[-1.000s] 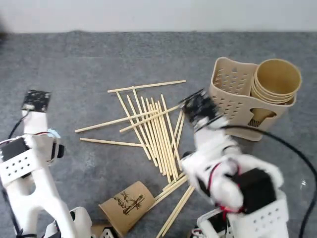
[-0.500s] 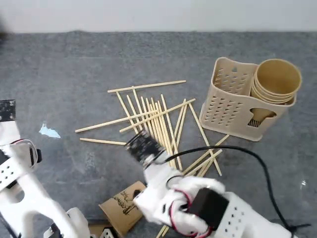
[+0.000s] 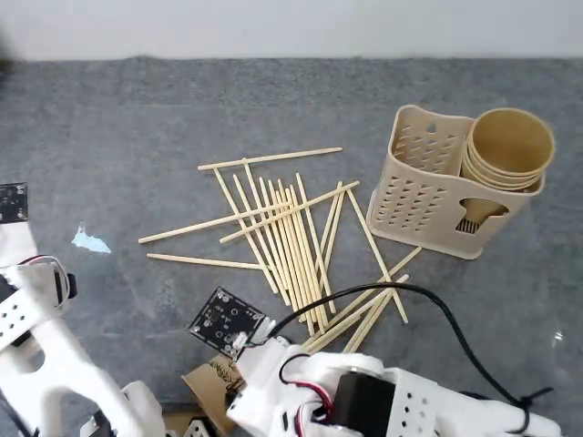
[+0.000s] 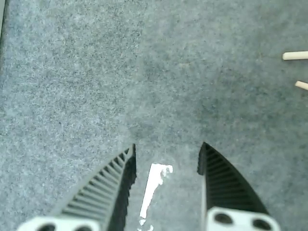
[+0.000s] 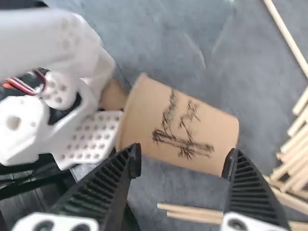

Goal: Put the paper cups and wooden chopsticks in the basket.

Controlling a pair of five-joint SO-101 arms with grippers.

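Note:
A brown paper cup [image 5: 183,130] with a bamboo drawing lies on its side near the table's front; in the high view just its edge [image 3: 208,382] pokes out from under the right arm [image 3: 364,401]. My right gripper [image 5: 183,156] is open right above this cup, one finger on each side of it. Several wooden chopsticks [image 3: 287,237] lie scattered mid-table. The beige basket [image 3: 424,187] at the right holds a stack of paper cups [image 3: 508,146]. My left gripper [image 4: 166,151] hangs open over bare mat at the left, holding nothing.
A pale scrap of tape [image 3: 89,241] lies on the grey mat, between the left fingers [image 4: 115,178]. The left arm's white base [image 5: 53,96] stands just left of the lying cup. More chopsticks [image 5: 192,211] lie right beside the cup.
The right arm swung from beside the basket toward the front left and now hovers over the lying cup. The left arm shifted left early on, then held still.

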